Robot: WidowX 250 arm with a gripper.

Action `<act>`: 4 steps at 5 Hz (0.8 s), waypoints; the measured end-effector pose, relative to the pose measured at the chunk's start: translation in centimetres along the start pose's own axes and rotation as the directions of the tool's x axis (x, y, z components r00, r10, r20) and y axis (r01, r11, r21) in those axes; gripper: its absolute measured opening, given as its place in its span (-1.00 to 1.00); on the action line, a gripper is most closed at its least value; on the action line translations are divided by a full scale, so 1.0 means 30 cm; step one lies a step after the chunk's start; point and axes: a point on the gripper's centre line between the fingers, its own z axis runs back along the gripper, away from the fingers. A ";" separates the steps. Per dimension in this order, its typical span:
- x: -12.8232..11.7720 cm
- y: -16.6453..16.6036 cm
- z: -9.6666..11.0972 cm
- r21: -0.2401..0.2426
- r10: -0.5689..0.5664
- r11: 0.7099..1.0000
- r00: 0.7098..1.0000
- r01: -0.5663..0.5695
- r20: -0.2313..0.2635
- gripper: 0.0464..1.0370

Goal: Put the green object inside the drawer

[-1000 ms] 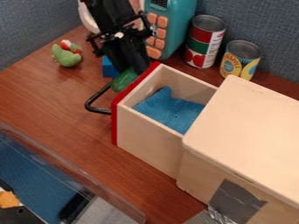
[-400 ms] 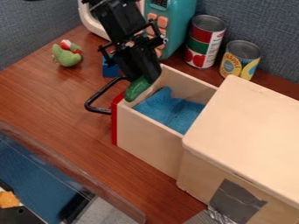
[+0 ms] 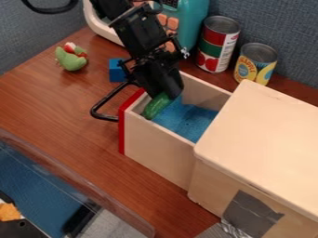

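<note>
Gripper [image 3: 164,95]: blk., angled down from top edge over front end of drawer [image 3: 162,144], closed on green obj. [image 3: 155,108]; upper end of obj. hidden at the grip, lower end vis. just inside drawer mouth, nr. front corner. Contact w/ drawer wall or lining: couldn't tell. Arm: cut off at top, w/ blk. cable loop, upper L. Handle [image 3: 102,110]: blk., bent bar, smooth, far end obsc. by gripper. Teal appliance [image 3: 194,28]: cut off at top, partly behind arm, w/ rounded-sq. peach buttons, some covered. Wooden box [image 3: 261,144]: ran past R. edge; hid rear of drawer; pale, flat lid w/ rounded corners, grey tape [image 3: 248,211] on side, creased. Drawer: pale wood, straight-sided, red front panel, pulled out. Blue cloth [image 3: 186,122] inside: soft-looking, rumpled, part hidden by gripper and walls. Green obj.: elongated, rounded, glossy, cucumber-like. Blue block [image 3: 115,73]: squarish, beside gripper. Plush-looking toy [image 3: 71,61]: grn. & red, lumpy; exact form unclear. Two cans [image 3: 217,46], metal, cylindrical, paper-type labels, upright nr. fabric-textured partition [image 3: 279,23]. Tabletop [image 3: 56,102]: reddish-brn., wood-grained.
</note>
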 end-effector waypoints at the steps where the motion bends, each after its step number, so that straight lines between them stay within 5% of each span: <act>1: -0.003 0.013 0.009 -0.014 -0.107 0.994 0.994 0.107 0.025 0.22; 2: -0.016 0.011 0.038 -0.032 -0.173 0.984 0.984 0.174 0.036 0.80; 3: -0.071 0.090 0.208 0.012 -0.211 0.977 0.974 0.211 0.082 0.93; 4: -0.104 0.119 0.277 0.126 -0.265 0.958 0.963 0.257 0.049 0.92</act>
